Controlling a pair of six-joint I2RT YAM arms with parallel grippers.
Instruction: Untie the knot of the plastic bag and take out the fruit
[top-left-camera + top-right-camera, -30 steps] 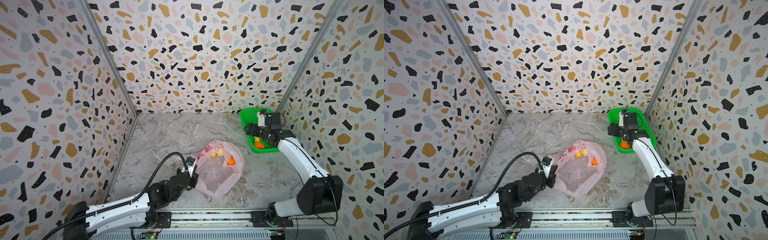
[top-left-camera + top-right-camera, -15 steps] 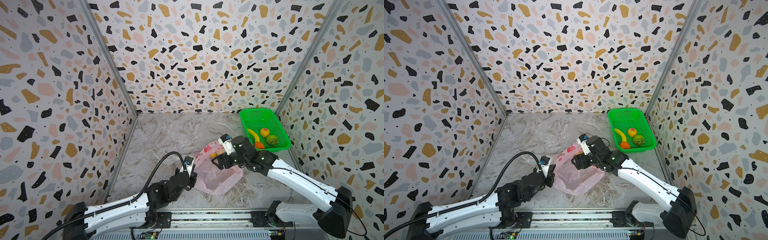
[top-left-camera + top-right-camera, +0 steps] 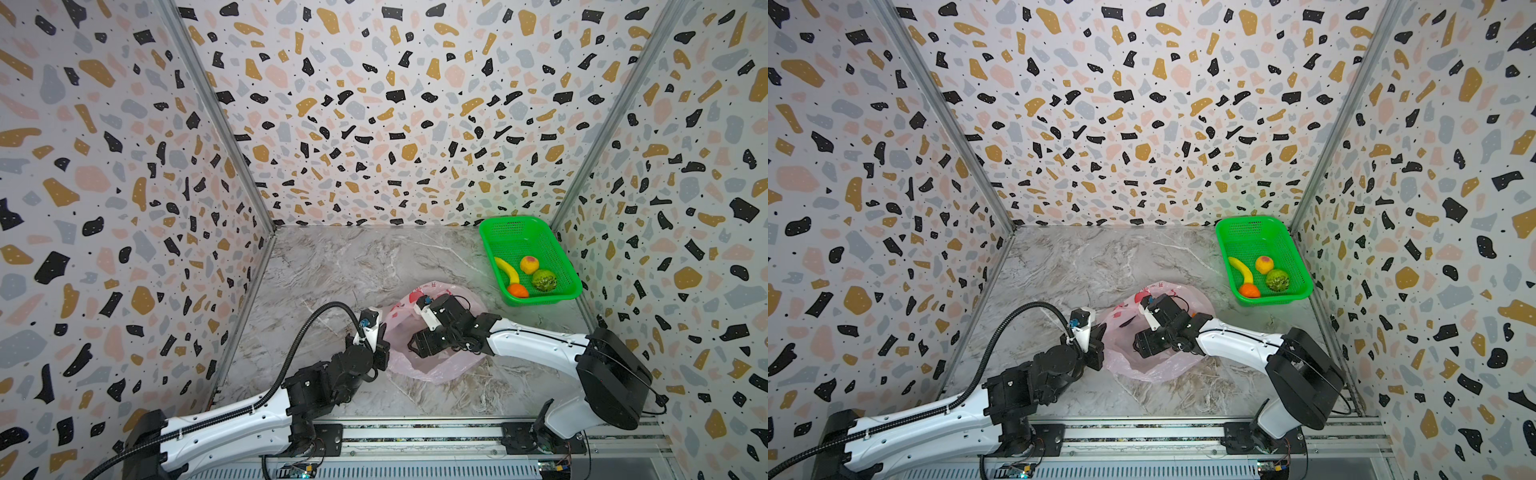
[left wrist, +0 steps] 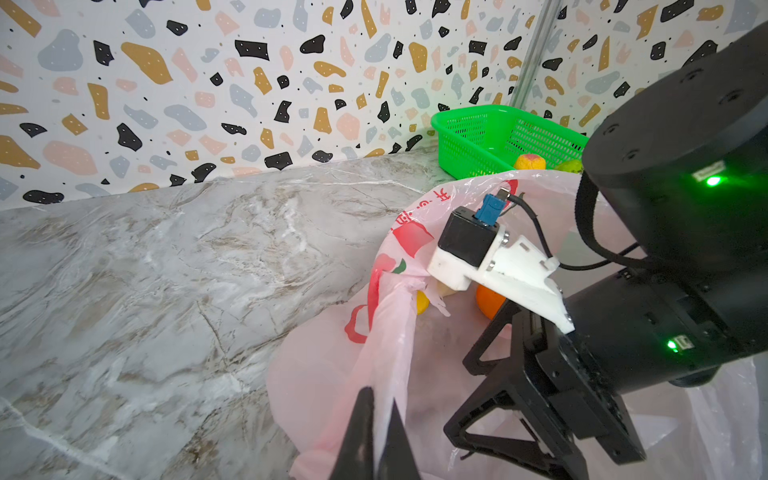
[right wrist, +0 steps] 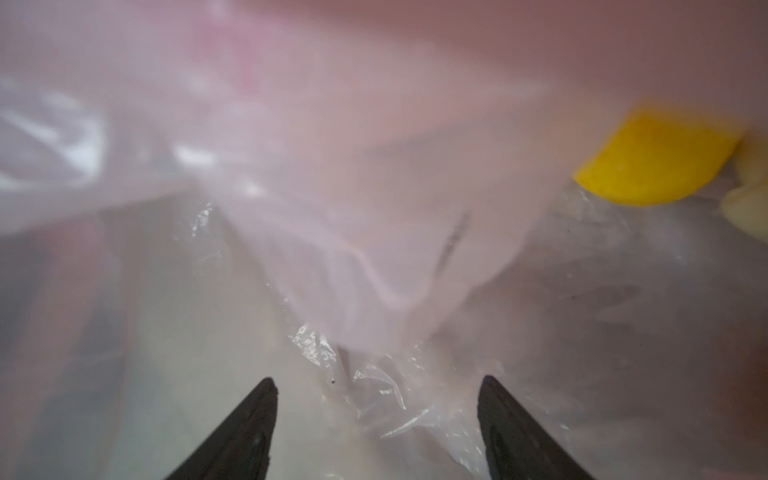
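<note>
Bag (image 3: pixel 436 370) open on the desk (image 3: pixel 353 266), fruit about half unloaded.
Left claw (image 4: pixel 378 426) is pinched together on the bag's rim, lifting the mouth; no knot shows, so I judge the untying done. Bag lies front-centre on the desk, between the arms. Right claw (image 5: pixel 378 384) sits inside it, jaws apart, nothing between them. Far right, the basket (image 3: pixel 519 237) holds a banana (image 3: pixel 508 270), peach (image 3: pixel 529 264), green ball (image 3: pixel 544 281) and orange (image 3: pixel 517 290), so four pieces look delivered. At least three remain bagged. Both top views hide them under the right arm. The left wrist view shows a second orange (image 4: pixel 488 301) and a yellow piece (image 4: pixel 422 302). The right wrist view, blurred, shows the yellow piece and, just beside it, a pale lump (image 5: pixel 748 208).
</note>
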